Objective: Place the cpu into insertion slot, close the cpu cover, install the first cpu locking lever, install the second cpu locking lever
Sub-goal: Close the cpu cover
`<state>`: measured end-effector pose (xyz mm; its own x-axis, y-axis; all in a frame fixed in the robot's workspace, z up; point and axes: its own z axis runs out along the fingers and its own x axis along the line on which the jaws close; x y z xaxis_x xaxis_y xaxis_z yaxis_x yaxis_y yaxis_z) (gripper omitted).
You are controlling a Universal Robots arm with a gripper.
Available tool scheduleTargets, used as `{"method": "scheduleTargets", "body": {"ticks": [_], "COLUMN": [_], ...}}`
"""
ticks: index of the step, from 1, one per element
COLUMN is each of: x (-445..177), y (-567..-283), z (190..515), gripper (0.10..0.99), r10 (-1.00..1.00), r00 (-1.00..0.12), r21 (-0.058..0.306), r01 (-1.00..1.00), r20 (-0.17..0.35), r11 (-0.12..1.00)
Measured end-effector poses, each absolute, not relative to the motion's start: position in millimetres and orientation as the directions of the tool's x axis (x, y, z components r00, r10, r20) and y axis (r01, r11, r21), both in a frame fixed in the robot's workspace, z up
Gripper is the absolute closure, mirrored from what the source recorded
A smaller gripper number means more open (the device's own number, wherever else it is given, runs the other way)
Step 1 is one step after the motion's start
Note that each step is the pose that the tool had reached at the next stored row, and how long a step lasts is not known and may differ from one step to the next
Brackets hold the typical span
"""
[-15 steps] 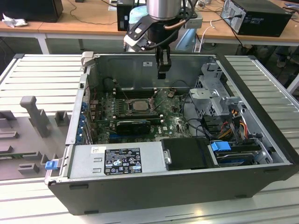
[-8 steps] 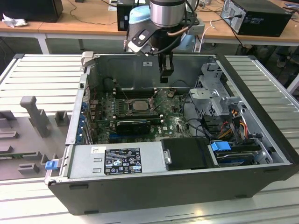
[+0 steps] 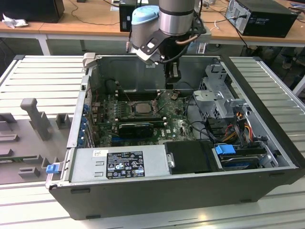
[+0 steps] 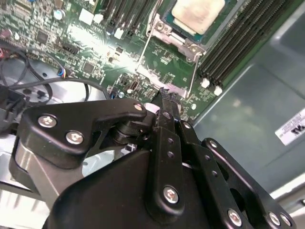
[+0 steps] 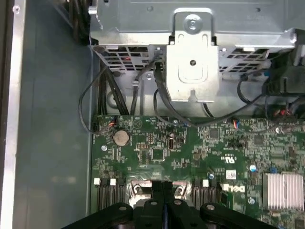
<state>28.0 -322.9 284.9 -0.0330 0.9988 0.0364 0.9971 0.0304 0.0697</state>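
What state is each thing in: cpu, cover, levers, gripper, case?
cpu: seated, metal top up.
cover: down flat around the cpu.
levers: thin wires beside the cover; latched or not, cannot tell.
gripper: shut, tips low beside the cover.
case: open, side panel off.

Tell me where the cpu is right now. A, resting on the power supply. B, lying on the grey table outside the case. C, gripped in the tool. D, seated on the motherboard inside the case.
D: in the second wrist view the pale-topped cpu lies flat on the motherboard, apart from the tool, which is shut with nothing in it.
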Motion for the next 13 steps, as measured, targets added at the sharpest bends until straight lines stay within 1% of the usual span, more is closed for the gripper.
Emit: {"method": "scheduleTargets", "body": {"ticks": [3, 10, 13], "x": [30.8, 33.3, 43.7], "y": [-322.9, -322.9, -322.8], "z": [278.8, 265.7, 262.8], "gripper": [0.980, 0.980, 0.980], "r10": [0.998, 0.998, 0.997], "r00": [-0.053, -0.060, -0.060], "r21": [0.069, 0.063, 0.046], "r01": [0.996, 0.996, 0.997], "r20": [0.036, 0.037, 0.038], "r11": [0.050, 0.057, 0.058]}}
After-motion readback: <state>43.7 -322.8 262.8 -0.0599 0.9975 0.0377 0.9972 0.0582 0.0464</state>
